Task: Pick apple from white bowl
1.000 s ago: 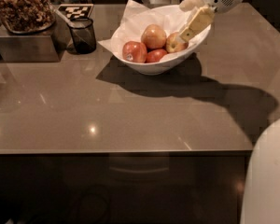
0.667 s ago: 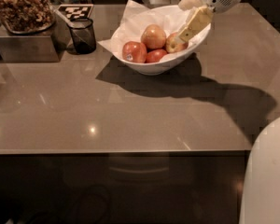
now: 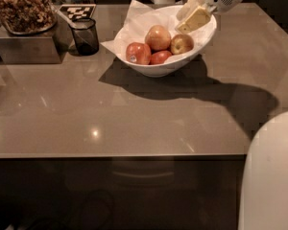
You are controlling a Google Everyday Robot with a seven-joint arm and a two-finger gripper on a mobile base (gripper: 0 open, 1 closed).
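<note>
The white bowl (image 3: 156, 70) stands at the back middle of the grey counter, lined with white paper. It holds several apples. The golden-yellow apple (image 3: 181, 43) lies at the right side of the bowl, next to a larger pink-red apple (image 3: 157, 36) and a deep red apple. My gripper (image 3: 186, 26) reaches in from the upper right and hangs just above the yellow apple, over the bowl's right rim. It holds nothing that I can see.
A small dark glass cup (image 3: 84, 36) stands left of the bowl. A jar of granola (image 3: 21, 8) sits on a metal box (image 3: 24, 49) at the far left, with a black-and-white marker tag (image 3: 77, 11) behind. My white body (image 3: 271, 176) fills the bottom right corner.
My gripper has shifted a little near the yellow apple, at about the same height. The apple has stayed in the bowl.
</note>
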